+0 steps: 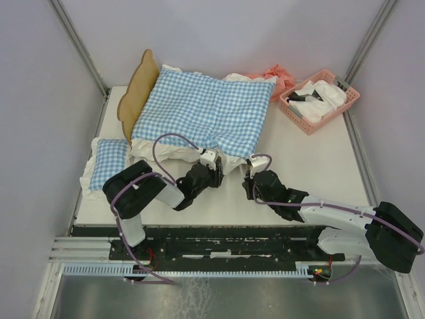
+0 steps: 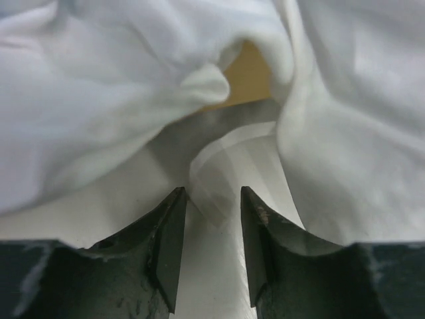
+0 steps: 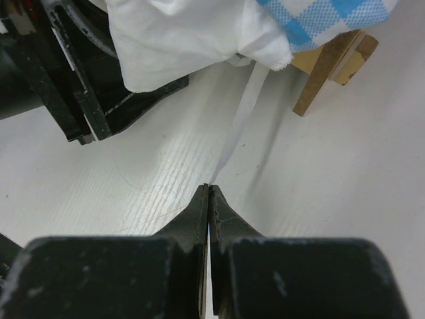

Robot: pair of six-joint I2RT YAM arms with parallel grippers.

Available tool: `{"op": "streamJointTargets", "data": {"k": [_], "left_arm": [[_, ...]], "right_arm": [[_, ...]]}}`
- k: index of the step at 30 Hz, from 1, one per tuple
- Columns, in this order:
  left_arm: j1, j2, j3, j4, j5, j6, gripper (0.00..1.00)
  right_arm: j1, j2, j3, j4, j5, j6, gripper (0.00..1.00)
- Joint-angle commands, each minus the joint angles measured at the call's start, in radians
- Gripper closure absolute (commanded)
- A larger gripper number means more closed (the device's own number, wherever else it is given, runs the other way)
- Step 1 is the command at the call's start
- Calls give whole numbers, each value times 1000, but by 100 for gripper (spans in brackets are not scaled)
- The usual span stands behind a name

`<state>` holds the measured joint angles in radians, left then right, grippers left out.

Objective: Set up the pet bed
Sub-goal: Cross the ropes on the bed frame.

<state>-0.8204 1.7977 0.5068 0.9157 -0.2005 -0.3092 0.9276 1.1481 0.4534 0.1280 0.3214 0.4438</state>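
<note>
Pet bed [image 1: 139, 93] is at 11 o'clock on the desk [image 1: 312, 166], checked cushion [image 1: 206, 109] on top. Both tools sit at its 6 o'clock edge, probably to tie the cushion down. Right tool [image 3: 209, 189] is closed on a white tie strap [image 3: 244, 113], holding it straight; left tool [image 2: 212, 194] is open astride a similar ribbon [image 2: 229, 166]. Top view shows both tools at the frill [image 1: 176, 154]; the wrist views show the straps closer.
</note>
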Motion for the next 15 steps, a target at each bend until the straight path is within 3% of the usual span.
{"op": "streamJointTargets", "data": {"k": [1,4,8,11,15], "left_arm": [[-6,23,29,0,-99,-52,66],[-20,-12,-8,-13,-63,-73,96],[-105,-98,-97,19,-2,-172,97],[-173,-113,-129,67,21,-256,95],[-172,-211,-175,73,12,-309,66]], "right_arm": [[3,-1,1,53,3,7,98],[3,-5,2,59,5,9,98],[3,-4,-5,104,-23,17,98],[4,26,-4,132,-6,24,98],[4,62,26,123,-26,27,98]]}}
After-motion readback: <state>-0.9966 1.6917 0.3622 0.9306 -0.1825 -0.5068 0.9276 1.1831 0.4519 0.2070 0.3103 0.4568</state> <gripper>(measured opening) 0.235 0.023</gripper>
